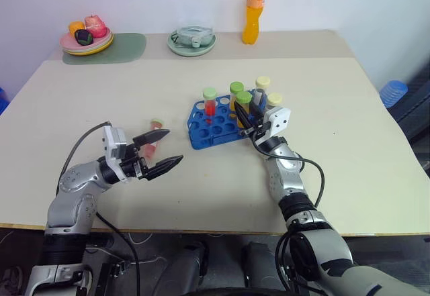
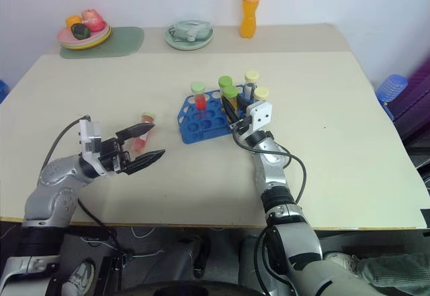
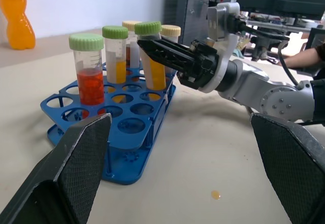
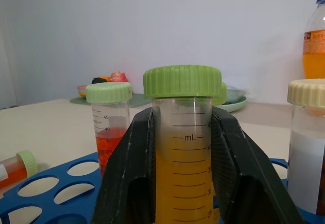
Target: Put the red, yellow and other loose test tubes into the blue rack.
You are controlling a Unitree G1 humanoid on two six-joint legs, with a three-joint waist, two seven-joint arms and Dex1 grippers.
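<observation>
The right gripper (image 1: 243, 113), just right of the frame's centre in the left eye view, is pinching a yellow tube (image 4: 184, 183) with a green cap just below that cap, its two black fingers (image 4: 129, 178) pressed against the tube's sides. The tube hangs upright over the right part of the blue rack (image 1: 201, 131), which looks like the way to drop it straight into a hole; whether its foot is already seated in one I cannot tell. Several other tubes stand upright in the rack: a red tube (image 1: 209, 101) with a pale green cap toward the rack's left side, another yellow one with a green cap, and two cream-capped ones behind the gripper. One loose tube (image 1: 153, 138) with reddish liquid and a pale green cap lies on its side on the table (image 1: 349, 148), left of the rack and well apart from the right gripper. The left gripper (image 1: 163, 150), in the lower left of the frame, has its fingers spread wide and holds nothing; it sits right by that lying tube, the upper finger crossing it, probably ready to take it next.
</observation>
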